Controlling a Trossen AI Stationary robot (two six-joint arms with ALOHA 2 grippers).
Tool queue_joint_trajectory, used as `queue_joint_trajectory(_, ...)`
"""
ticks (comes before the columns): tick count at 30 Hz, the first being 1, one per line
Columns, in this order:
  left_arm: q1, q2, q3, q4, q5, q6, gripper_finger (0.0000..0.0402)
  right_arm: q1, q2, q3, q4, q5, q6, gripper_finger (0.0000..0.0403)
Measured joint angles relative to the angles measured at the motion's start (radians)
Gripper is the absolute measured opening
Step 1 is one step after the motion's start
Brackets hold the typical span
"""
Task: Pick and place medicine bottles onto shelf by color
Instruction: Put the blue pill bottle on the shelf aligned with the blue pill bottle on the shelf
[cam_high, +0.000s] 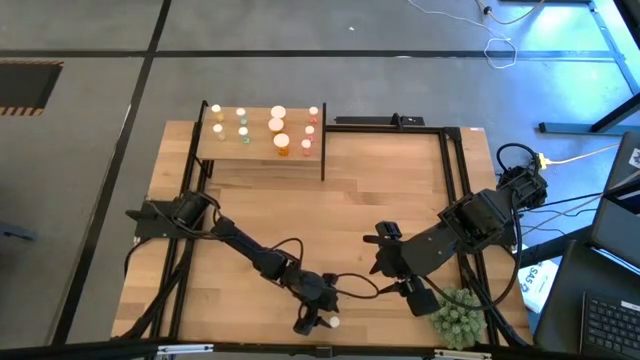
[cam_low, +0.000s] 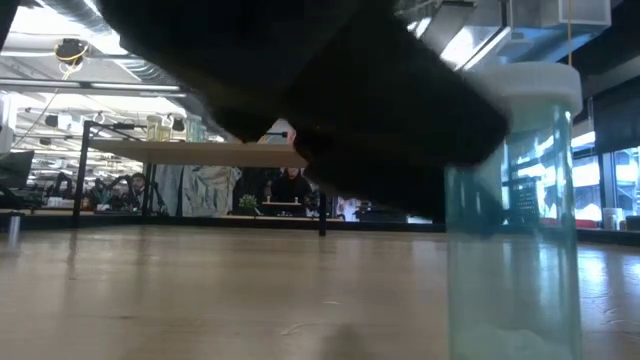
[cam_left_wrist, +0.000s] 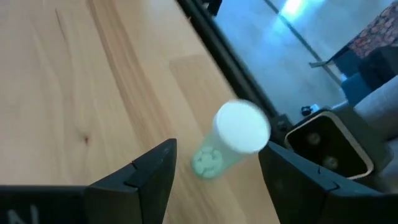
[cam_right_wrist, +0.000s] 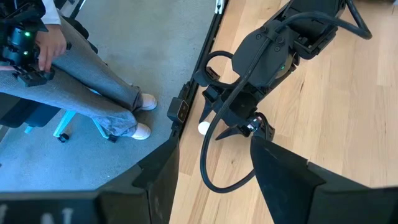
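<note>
straddling a pale green bottle (cam_left_wrist: 231, 138) w/ fingers apart, left hand (cam_high: 312, 322) sits at desk (cam_high: 380, 190) front edge. right hand (cam_high: 383, 252) nearby, fingers apart, empty. shelf (cam_high: 262, 153) w/ other bottles at far edge; mid-desk open.

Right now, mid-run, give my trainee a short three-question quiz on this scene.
1. True or false: the left pincer is shut tight on the pale green bottle.
2. Where do the sorted bottles stand? A) on the shelf B) beside the spiky green plant
3. Fill in: the green bottle's cap is ____.

Key: 1 false, its fingers stand open either side of the bottle; 2 A; 3 white.
</note>
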Motion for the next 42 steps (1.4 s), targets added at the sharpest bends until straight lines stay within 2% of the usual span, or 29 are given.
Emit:
queue_joint_trajectory(21, -0.001, 0.005, 0.001, 0.054, 0.050, 0.042, 0.0223, 0.000, 0.000, 0.000, 0.002, 0.000, 0.000, 0.0200)
queue_joint_trajectory(31, -0.001, 0.005, 0.001, 0.060, 0.061, 0.068, 0.0193, 0.000, 0.000, 0.000, 0.002, 0.000, 0.000, 0.0200)
queue_joint_trajectory(42, 0.000, 0.005, 0.001, 0.060, 0.052, 0.074, 0.0185, 0.000, 0.000, 0.000, 0.002, 0.000, 0.000, 0.0200)
